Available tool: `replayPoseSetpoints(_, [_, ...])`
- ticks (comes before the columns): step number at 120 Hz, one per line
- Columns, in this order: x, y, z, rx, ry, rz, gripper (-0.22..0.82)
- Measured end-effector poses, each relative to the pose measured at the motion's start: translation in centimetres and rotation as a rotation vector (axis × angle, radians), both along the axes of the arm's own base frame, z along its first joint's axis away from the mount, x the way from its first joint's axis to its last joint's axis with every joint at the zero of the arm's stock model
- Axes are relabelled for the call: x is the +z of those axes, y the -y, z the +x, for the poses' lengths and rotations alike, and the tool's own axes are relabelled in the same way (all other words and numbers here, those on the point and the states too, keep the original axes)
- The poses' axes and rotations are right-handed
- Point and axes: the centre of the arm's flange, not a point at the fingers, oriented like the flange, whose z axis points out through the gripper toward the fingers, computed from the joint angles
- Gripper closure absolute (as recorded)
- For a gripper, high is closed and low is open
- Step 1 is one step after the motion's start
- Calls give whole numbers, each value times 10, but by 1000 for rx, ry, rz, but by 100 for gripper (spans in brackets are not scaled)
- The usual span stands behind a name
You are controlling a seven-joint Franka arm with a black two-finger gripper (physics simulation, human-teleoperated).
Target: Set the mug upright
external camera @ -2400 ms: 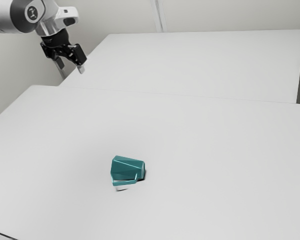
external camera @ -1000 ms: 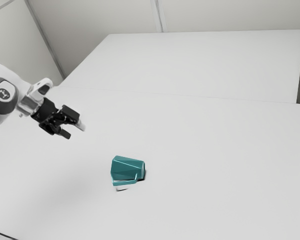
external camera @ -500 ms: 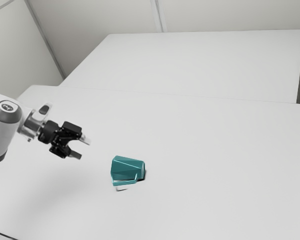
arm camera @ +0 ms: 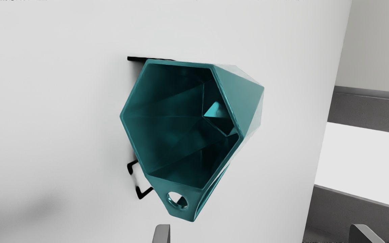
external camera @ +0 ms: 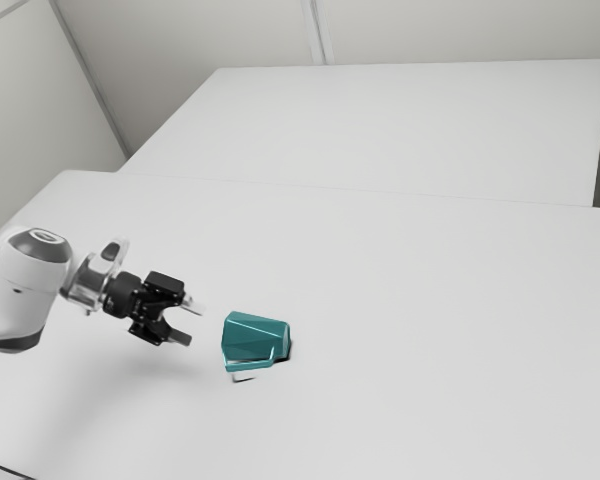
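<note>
One mug (external camera: 252, 338): teal and faceted, lying on its side on the table (external camera: 430, 320), its base toward the exterior view's right.
Mouth (arm camera: 177, 111): six-sided, facing the robot's gripper (external camera: 192, 323), so that the wrist view looks into the mug's hollow.
Handle (external camera: 250, 366): angular, along the mug's side, with a round hole showing through it in the wrist view.
Dark marks (arm camera: 139, 195): thin and bent, on the table just beside the mug's handle.
Gripper: near the mug, toward the exterior view's left of it, apart from it and pointing at it.
Fingers (arm camera: 161, 234): spread wide, with nothing held between them.
Arm (external camera: 25, 290): white and grey, behind the gripper, farther from the mug toward the exterior view's left.
Table: white, under the mug and stretching well past it on all sides.
Second white surface (external camera: 410, 130): well apart from the mug, beyond it in the exterior view.
Wall (external camera: 460, 30): pale, farthest from the mug, past that second surface.
</note>
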Motion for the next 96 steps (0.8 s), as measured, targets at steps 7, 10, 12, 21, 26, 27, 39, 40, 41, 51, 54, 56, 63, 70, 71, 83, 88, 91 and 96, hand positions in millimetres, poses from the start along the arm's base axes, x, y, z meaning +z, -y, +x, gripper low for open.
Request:
replayPoseSetpoints(7, [-3, 1, 1, -1, 11, -15, 3])
replayPoseSetpoints(10, [-4, 2, 1, -1, 15, -20, 3])
replayPoseSetpoints(12, [-5, 2, 2, -2, 19, -22, 3])
replayPoseSetpoints(21, [-8, 2, 4, -5, 35, -31, 3])
replayPoseSetpoints(26, [-12, 3, 4, -4, 38, -36, 3])
replayPoseSetpoints(27, [-13, 3, 5, -4, 38, -38, 4])
replayPoseSetpoints(39, [-21, 4, 7, 0, 49, -52, 4])
replayPoseSetpoints(40, [-21, 4, 7, 0, 50, -53, 4])
replayPoseSetpoints(41, [-22, 5, 8, 1, 52, -54, 4])
replayPoseSetpoints(51, [-23, 6, 12, -1, 71, -60, 4])
replayPoseSetpoints(54, [-24, 6, 13, -2, 75, -63, 4])
replayPoseSetpoints(56, [-25, 7, 14, -2, 77, -64, 4])
replayPoseSetpoints(63, [-26, 10, 16, -6, 87, -70, 4])
replayPoseSetpoints(70, [-27, 12, 17, -11, 96, -75, 4])
replayPoseSetpoints(71, [-28, 13, 17, -12, 97, -75, 4])
replayPoseSetpoints(83, [-30, 16, 22, -19, 111, -76, 4])
replayPoseSetpoints(88, [-31, 17, 24, -21, 115, -76, 4])
replayPoseSetpoints(91, [-33, 18, 25, -22, 115, -76, 4])
replayPoseSetpoints(96, [-36, 20, 27, -24, 116, -76, 4])
